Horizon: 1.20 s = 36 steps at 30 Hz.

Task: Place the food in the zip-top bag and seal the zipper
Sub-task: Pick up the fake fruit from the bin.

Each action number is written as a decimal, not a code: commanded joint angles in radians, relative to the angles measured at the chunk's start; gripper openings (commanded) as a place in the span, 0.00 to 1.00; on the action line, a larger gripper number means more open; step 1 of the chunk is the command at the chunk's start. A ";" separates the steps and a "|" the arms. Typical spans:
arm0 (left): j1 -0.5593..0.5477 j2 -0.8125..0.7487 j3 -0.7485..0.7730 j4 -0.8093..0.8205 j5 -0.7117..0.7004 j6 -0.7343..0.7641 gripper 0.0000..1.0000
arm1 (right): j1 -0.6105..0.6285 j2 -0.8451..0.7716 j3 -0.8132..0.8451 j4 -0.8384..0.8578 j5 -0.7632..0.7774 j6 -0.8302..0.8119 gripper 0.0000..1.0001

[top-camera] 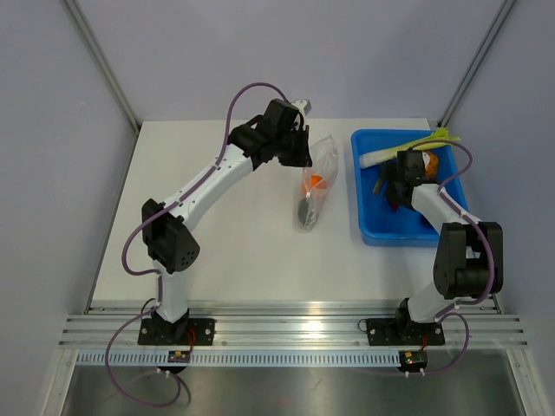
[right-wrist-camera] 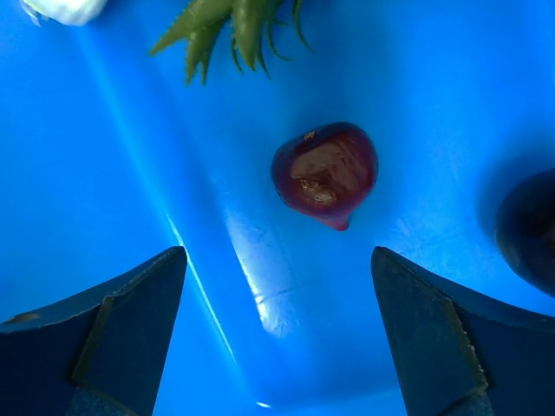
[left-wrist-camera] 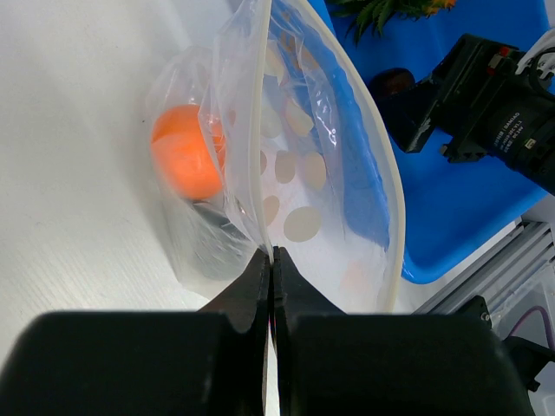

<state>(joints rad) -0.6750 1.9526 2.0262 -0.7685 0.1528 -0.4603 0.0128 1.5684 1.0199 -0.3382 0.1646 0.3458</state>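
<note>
The clear zip-top bag lies in the middle of the table, its mouth held up toward the far side. My left gripper is shut on the bag's mouth edge, right at the zipper strip. A small orange piece and a dark round one lie inside the bag. My right gripper hangs open inside the blue bin, just short of a dark red round piece. The orange pineapple-like fruit with green leaves lies at the bin's far end.
A second dark piece sits at the right edge of the right wrist view. A white object lies in the bin's far left part. The right arm's wrist shows over the bin, beside the bag.
</note>
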 commanded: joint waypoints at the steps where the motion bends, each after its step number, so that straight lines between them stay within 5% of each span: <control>1: -0.001 -0.024 -0.007 0.034 0.007 0.015 0.00 | -0.005 0.039 0.012 0.036 0.030 -0.008 0.96; 15: 0.000 -0.021 0.005 0.023 0.005 0.028 0.00 | -0.070 0.166 0.065 0.116 0.036 -0.050 0.90; 28: -0.005 0.005 0.011 0.011 0.010 0.032 0.00 | -0.070 0.174 0.063 0.130 0.055 -0.060 0.74; 36: -0.006 0.019 0.051 -0.024 -0.018 0.057 0.00 | -0.070 0.134 0.045 0.136 0.039 -0.053 0.41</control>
<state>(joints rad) -0.6762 1.9614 2.0239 -0.7792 0.1520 -0.4377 -0.0536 1.7386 1.0470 -0.2424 0.1921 0.2905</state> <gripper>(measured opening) 0.007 0.580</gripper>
